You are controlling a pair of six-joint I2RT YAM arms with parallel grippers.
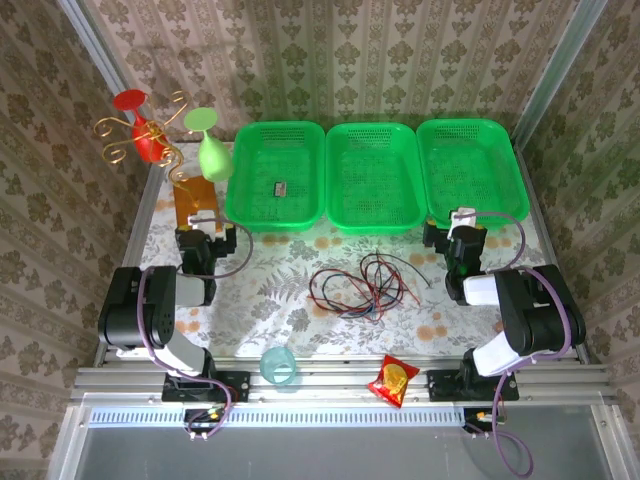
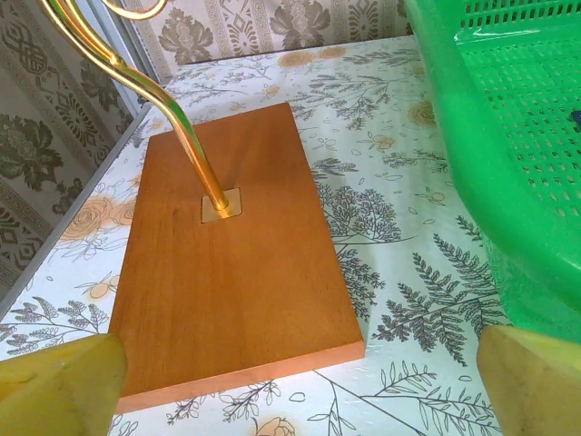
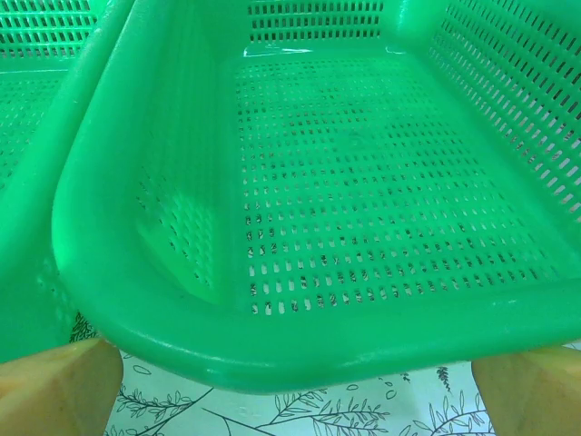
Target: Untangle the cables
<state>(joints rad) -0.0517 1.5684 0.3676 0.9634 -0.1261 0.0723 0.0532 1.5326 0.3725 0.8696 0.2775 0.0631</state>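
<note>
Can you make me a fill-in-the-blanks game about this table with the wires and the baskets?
1. There are ___ green baskets in a row.
2. The cables lie outside the baskets, on the ___.
3. A small dark thing lies in the ___ basket.
4. The left gripper and the right gripper are both ___.

Missing words: three; table; left; open.

Three green baskets (image 1: 375, 170) line the far side, with a small dark object (image 1: 281, 187) in the left one. Beside them a wooden board (image 1: 195, 195) bears a gold stand (image 2: 186, 136) with a red glass (image 1: 148, 143) and a green glass (image 1: 212, 155). A teal cup (image 1: 279, 365) and a red snack packet (image 1: 392, 380) sit at the front.
</note>
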